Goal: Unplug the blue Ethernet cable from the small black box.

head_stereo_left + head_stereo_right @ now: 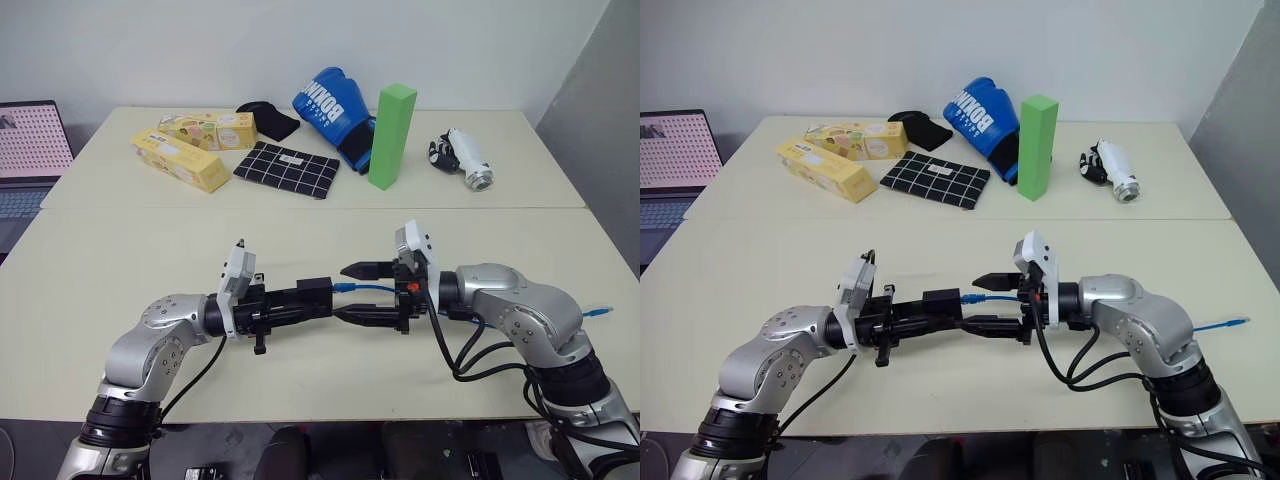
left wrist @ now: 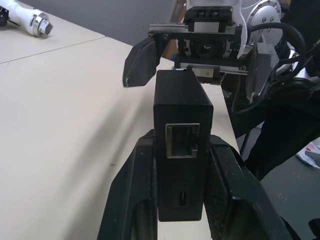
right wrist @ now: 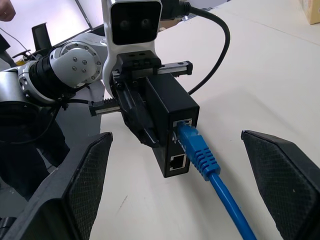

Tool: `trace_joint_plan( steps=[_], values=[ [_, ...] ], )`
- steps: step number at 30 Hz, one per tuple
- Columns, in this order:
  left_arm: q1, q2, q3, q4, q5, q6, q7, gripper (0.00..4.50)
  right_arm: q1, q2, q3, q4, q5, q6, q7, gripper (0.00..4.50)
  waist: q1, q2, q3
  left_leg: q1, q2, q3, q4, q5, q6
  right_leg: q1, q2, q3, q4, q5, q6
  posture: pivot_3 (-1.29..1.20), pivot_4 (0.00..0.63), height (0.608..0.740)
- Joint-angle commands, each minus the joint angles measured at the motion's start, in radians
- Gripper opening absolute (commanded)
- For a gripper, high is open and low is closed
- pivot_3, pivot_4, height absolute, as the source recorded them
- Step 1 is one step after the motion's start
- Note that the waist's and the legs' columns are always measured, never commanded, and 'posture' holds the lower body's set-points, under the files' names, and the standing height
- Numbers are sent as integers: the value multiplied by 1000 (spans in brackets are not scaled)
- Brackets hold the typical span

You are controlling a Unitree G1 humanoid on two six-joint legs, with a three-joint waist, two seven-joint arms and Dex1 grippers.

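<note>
Holding the small black box (image 3: 172,117) above the table (image 1: 300,230), the left gripper (image 1: 318,297) has its jaws clenched on it. Blue Ethernet cable (image 3: 210,172) remains plugged in. Right gripper (image 1: 358,293) jaws released, straddling the cable. Left wrist view alone shows an empty port on the box's opposite face.

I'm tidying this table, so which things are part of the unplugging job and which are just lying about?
In the job:
- small black box, held in the shut left claw
- blue Ethernet cable, plugged into it
- right claw, open around the cable

Lying about:
- boxing glove
- green block
- checked pouch
- yellow cartons
</note>
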Motion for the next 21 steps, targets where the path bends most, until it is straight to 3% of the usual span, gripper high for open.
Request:
trace_joint_plan(
  steps=[1, 4, 7, 21],
  values=[
    [0, 12, 13, -51, -14, 3, -2, 801, -26, 3, -4, -6, -4, -2, 12, 4369, 0, 0, 0, 0, 0, 0, 0, 0, 0, 0, 0, 0, 0, 0, 0, 0, 150, 740],
    [2, 15, 13, -59, -13, 6, -3, 801, -31, 7, -1, -1, -8, -1, 13, 4369, 0, 0, 0, 0, 0, 0, 0, 0, 0, 0, 0, 0, 0, 0, 0, 0, 150, 740],
    [4, 17, 13, -65, -11, 7, -3, 801, -34, 4, 4, 2, -11, 0, 21, 3838, 0, 0, 0, 0, 0, 0, 0, 0, 0, 0, 0, 0, 0, 0, 0, 0, 150, 740],
    [13, 41, 8, -83, -10, 7, -17, 801, -46, -31, 1, 21, -17, -9, 101, 462, 0, 0, 0, 0, 0, 0, 0, 0, 0, 0, 0, 0, 0, 0, 0, 0, 150, 740]
  ],
)
